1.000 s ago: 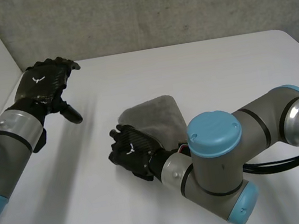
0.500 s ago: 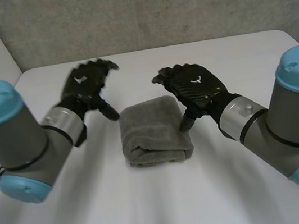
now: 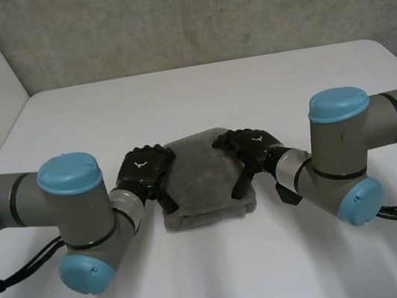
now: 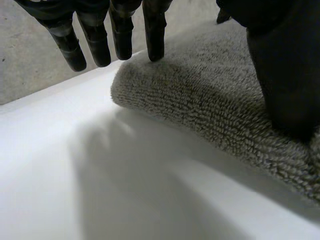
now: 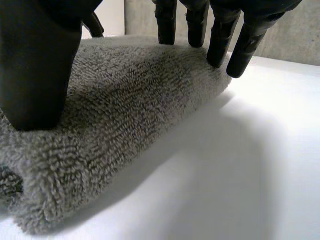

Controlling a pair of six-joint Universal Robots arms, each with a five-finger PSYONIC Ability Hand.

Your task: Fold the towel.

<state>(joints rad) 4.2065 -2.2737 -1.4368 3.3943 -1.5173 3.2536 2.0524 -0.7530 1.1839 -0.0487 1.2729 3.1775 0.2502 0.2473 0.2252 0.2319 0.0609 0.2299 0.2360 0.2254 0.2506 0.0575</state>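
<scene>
Grey arms (image 3: 10,198), light-blue caps (image 3: 68,172) — black fingers (image 4: 155,30)

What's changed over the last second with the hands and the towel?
Both hands came down onto the towel: the left hand now rests on its left edge, the right hand on its right edge, fingers straight, pressing, not gripping. A second ago the right hand lay low at the towel's front left and the left hand hung far off to the left. The towel stayed folded in its spot on the table.

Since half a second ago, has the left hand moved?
Yes. The left hand came down, from above and left of the towel onto its left edge.
</scene>
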